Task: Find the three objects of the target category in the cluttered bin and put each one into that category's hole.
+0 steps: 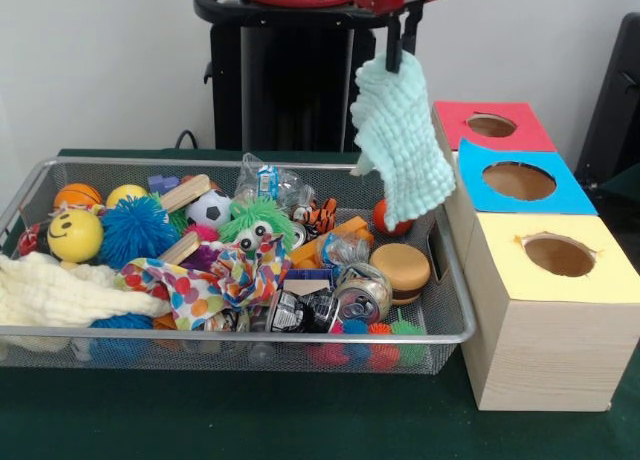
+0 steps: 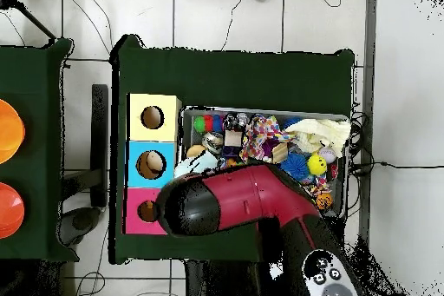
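A mint green cloth (image 1: 402,140) hangs in the air over the right end of the wire bin (image 1: 250,334), beside the red-topped box (image 1: 455,115). My gripper (image 1: 394,58) is shut on the cloth's top edge. In the overhead view the arm hides the gripper, and a pale corner of the cloth (image 2: 196,167) shows next to the blue-topped box (image 2: 136,149). A cream cloth (image 1: 60,292) lies at the bin's left end. A polka-dot cloth (image 1: 215,280) lies in its middle. Each box top has a round hole: red, blue (image 1: 480,195) and yellow (image 1: 500,265).
The bin holds several balls, spiky toys, crushed cans, wooden blocks and a round brown toy burger. The three boxes stand in a row against the bin's right side. Two orange discs (image 2: 7,132) sit on a separate table in the overhead view.
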Robot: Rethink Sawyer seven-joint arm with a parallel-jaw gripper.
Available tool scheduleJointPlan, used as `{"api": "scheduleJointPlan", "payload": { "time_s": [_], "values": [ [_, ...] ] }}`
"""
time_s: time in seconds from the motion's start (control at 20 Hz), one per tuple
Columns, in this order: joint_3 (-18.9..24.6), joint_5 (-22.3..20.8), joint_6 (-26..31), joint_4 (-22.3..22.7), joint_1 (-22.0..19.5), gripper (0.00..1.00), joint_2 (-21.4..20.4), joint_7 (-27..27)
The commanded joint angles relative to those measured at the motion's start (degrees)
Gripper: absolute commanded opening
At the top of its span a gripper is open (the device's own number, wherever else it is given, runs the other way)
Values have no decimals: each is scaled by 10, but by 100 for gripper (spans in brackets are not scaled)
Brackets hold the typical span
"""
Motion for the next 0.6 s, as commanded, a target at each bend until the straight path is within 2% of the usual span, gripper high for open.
{"api": "scheduleJointPlan", "payload": {
  "time_s": [0.05,0.4,0.6],
  "values": [
    [-18,21,102,-91,9,0,26,49],
    [-20,33,159,-144,19,0,48,50],
    [-23,36,168,-154,21,0,56,52]
  ]
}}
